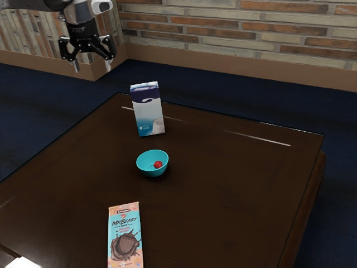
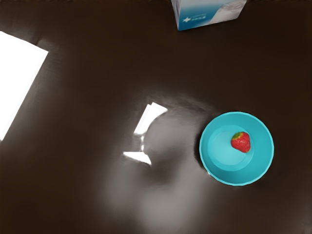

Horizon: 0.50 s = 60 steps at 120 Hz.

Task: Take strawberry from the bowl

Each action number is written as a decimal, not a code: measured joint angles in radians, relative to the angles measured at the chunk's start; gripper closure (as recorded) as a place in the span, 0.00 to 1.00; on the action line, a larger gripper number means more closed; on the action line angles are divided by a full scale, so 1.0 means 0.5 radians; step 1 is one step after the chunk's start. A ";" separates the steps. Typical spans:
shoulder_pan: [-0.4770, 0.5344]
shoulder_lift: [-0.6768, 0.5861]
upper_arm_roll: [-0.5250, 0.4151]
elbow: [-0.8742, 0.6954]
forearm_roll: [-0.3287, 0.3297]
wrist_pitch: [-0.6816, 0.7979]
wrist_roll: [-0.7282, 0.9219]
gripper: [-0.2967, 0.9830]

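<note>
My gripper hangs high at the exterior view's upper left, well above and off from the bowl, its two fingers wide apart with nothing between them. A teal bowl stands upright on the table, and a small red strawberry lies inside it. From the wrist view, the strawberry with its green top rests on the inside bottom of the bowl.
A white and blue carton stands on the dark table behind the bowl; its lower part shows in the wrist view. A MrBeast chocolate bar lies flat at the table's near side.
</note>
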 joint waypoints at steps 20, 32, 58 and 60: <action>0.037 0.055 -0.041 0.062 -0.058 0.008 0.111 0.23; 0.019 0.283 -0.198 0.051 -0.022 0.153 0.017 0.23; 0.027 0.804 -0.238 0.026 -0.066 0.588 -0.157 0.23; 0.027 0.819 -0.238 0.009 -0.082 0.619 -0.171 0.23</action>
